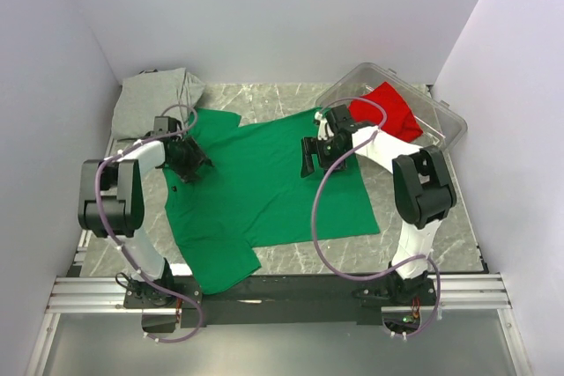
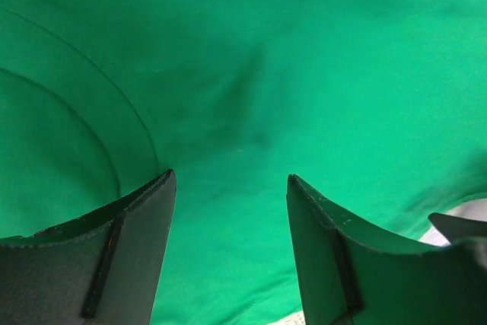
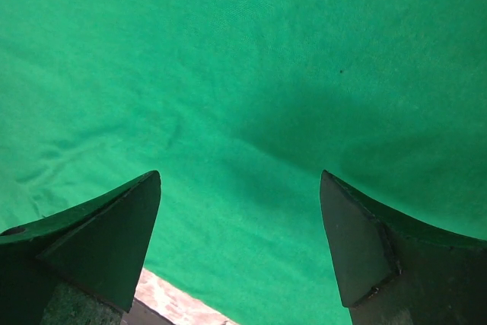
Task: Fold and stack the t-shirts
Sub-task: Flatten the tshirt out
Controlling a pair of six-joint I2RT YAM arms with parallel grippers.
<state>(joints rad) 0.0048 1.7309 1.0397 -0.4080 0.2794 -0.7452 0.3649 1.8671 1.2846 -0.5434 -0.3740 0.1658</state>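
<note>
Shows green t-shirt (image 1: pixel 264 200) laid flat for folding; left gripper (image 1: pixel 189 170) and right gripper (image 1: pixel 308 158) poised above it, jaws spread, pinching nothing.

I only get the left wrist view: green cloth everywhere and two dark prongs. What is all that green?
Observer: From above, it is a green t-shirt spread out on the table, sleeves showing.
Operator: Is it the only shirt there?
Observer: No. A red t-shirt lies inside a clear bin at the far right.
Operator: Any more?
Observer: A grey t-shirt lies folded in the far left corner.
</note>
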